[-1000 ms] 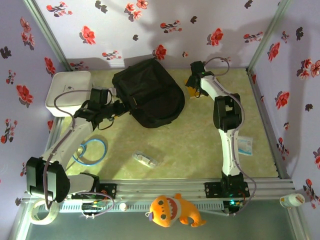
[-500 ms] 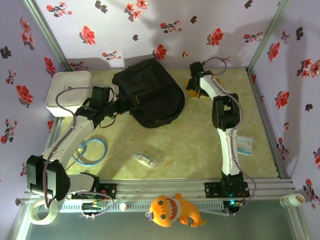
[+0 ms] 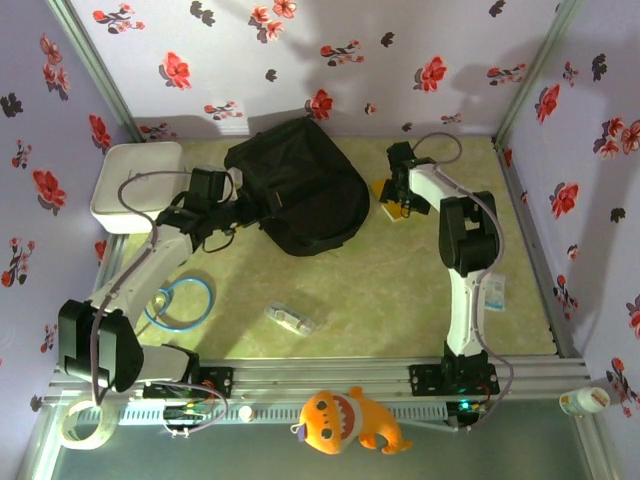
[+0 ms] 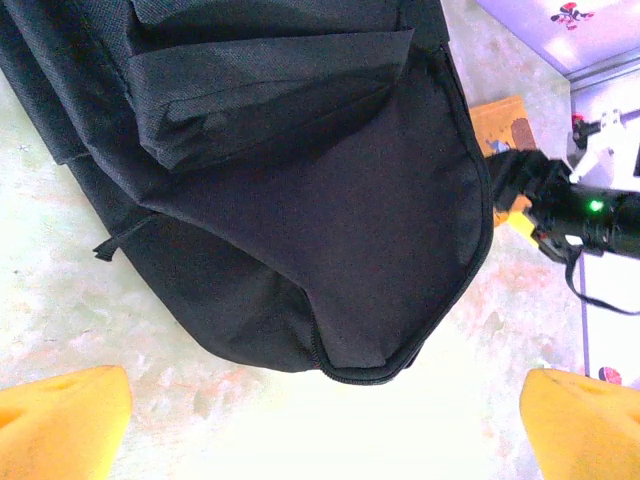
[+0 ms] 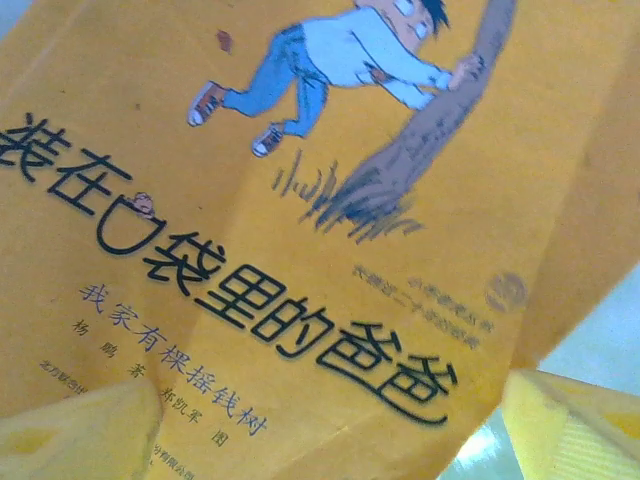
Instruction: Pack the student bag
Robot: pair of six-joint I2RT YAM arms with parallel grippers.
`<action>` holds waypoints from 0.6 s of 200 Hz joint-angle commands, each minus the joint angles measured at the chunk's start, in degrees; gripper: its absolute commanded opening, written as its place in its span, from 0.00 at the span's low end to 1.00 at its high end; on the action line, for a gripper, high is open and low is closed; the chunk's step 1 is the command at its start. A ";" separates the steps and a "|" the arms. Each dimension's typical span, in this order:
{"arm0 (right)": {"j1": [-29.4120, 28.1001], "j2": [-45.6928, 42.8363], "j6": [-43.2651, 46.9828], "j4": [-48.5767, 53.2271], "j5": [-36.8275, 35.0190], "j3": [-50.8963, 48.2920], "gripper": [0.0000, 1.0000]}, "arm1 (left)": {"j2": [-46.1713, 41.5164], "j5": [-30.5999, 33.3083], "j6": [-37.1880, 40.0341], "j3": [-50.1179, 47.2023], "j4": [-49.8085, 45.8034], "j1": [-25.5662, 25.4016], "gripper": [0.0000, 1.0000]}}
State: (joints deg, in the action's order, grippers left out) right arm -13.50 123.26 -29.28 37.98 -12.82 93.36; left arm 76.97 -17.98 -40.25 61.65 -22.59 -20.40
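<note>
While the student bag [image 3: 300, 190] lies flat in the upper middle of the overhead view, its mouth is open, and in the left wrist view its zip runs undone round the lower curve of the bag [image 4: 300, 200], but packing looks barely begun. The left gripper [image 3: 243, 208] sits at the bag's left edge. From its own camera that gripper [image 4: 322, 415] is spread wide, its yellow fingertips [image 4: 60, 410] in the bottom corners with bare table between them. The right gripper [image 3: 397, 195] hangs over an orange book [image 3: 396, 208] just right of the bag. Close up, the gripper [image 5: 320, 430] has its jaws wide, the book [image 5: 300, 200] fills the frame and its lower corner falls between the fingertips [image 5: 70, 430]; no grip on it can be made out. Left to do, by my reckoning: lift the book into the bag, then the loose things in the lower half of the overhead view, a blue cable loop [image 3: 180, 298] and a small clear packet [image 3: 290, 320]. Room is tight at the top, where bag and book sit near the back wall, and a white case [image 3: 135, 180] crowds the upper left corner. The middle of the table [image 3: 380, 290] is open for carrying.
</note>
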 commanded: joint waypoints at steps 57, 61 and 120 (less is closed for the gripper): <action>0.18 -20.96 -6.73 -2.55 2.13 -31.70 0.87 | 7.82 0.39 2.58 8.04 -0.23 -5.04 1.00; 0.14 -22.24 -7.58 -3.05 1.94 -33.21 0.87 | 8.26 0.40 2.73 8.48 -0.33 -5.38 1.00; 0.18 -32.66 -9.28 -4.82 0.58 -35.28 0.89 | 13.83 0.36 3.51 14.22 -0.46 -9.40 1.00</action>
State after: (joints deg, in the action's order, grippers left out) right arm -13.50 92.73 -37.50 34.13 -10.76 54.63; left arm 88.99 -18.00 -38.54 72.71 -22.81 -28.58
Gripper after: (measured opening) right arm 0.879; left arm 0.997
